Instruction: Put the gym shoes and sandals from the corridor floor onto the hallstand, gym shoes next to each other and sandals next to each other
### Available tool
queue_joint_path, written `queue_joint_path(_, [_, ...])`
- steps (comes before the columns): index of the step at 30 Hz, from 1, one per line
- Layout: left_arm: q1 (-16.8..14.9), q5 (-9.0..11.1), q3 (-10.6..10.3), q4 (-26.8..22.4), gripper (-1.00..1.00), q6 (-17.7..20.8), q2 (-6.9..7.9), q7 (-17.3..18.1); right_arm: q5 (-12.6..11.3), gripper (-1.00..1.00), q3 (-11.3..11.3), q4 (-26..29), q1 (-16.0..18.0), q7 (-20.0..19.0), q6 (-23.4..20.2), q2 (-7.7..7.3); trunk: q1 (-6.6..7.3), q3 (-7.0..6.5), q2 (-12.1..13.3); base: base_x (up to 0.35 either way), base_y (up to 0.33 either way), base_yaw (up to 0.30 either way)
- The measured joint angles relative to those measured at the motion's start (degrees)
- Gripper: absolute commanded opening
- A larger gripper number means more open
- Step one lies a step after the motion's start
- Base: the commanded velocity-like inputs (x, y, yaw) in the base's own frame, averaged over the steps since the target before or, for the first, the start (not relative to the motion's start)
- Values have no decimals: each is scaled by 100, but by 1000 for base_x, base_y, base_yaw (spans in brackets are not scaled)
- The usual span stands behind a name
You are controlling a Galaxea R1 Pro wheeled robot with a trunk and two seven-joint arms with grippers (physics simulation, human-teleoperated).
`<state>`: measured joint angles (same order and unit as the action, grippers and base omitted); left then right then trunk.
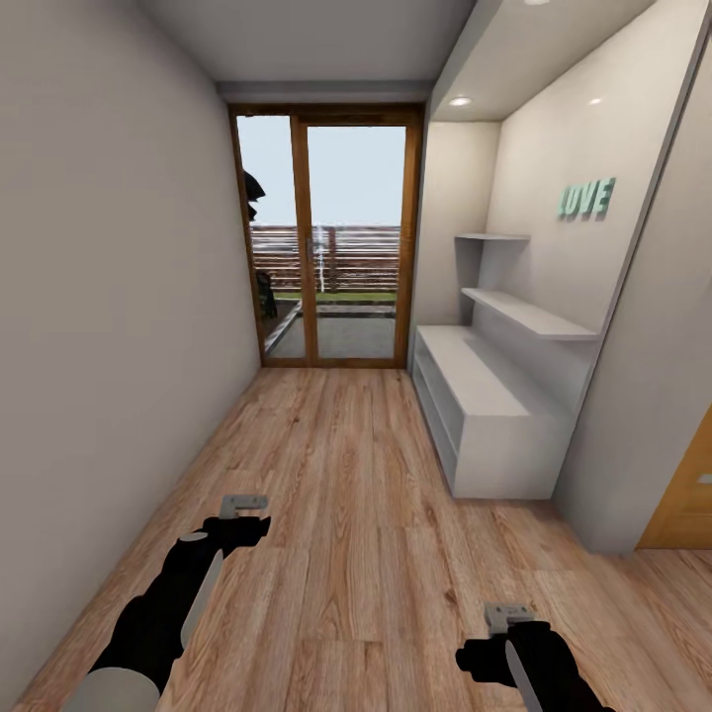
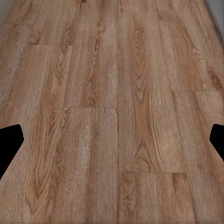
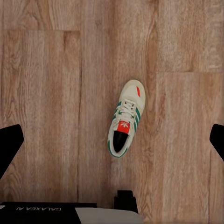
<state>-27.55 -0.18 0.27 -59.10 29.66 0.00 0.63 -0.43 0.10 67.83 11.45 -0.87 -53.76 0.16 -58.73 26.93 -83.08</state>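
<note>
We stand in a narrow corridor, and we take the hallstand (image 1: 485, 396) as our landmark: a pale grey-white low bench unit set into an alcove on our right-hand wall, with open shelf levels below its top. Above the hallstand hang two staggered wall shelves (image 1: 529, 314), and above those sit small teal letters (image 1: 586, 199). Beyond the hallstand, at the far end of the corridor, is a wood-framed glass door (image 1: 326, 237) with a slatted fence visible outside. The corridor floor (image 1: 346, 494), light brown wood-grain planks, runs from that door past the front of the hallstand toward us.

Our left gripper (image 1: 243, 504) hovers over the floor, nearer to us than the hallstand and well across the corridor from it. From the left wrist view its fingers (image 2: 10, 144) appear as dark tips at both edges, far apart, with bare planks between them, so the jaws stand wide and hold nothing.

Our right gripper (image 1: 507, 615) hangs over the floor nearer to us than the hallstand's near end. From the right wrist view its fingers (image 3: 9, 147) likewise sit at the two edges, spread wide with nothing gripped.

Between those spread fingers, down on the floor and not on the hallstand, lies one gym shoe (image 3: 126, 118): cream-white with green side stripes, white laces and a red tongue tag, resting upright on its sole, apart from the gripper above it. How far it lies from the hallstand we cannot tell.
</note>
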Motion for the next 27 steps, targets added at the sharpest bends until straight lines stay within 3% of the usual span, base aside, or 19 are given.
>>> queue_joint_path(27, [83, 0, 0, 3, 100, -4, 9, -22, -1, 100, -1, 225, 2, 7, 6, -8, 0, 0, 0, 0, 0, 0])
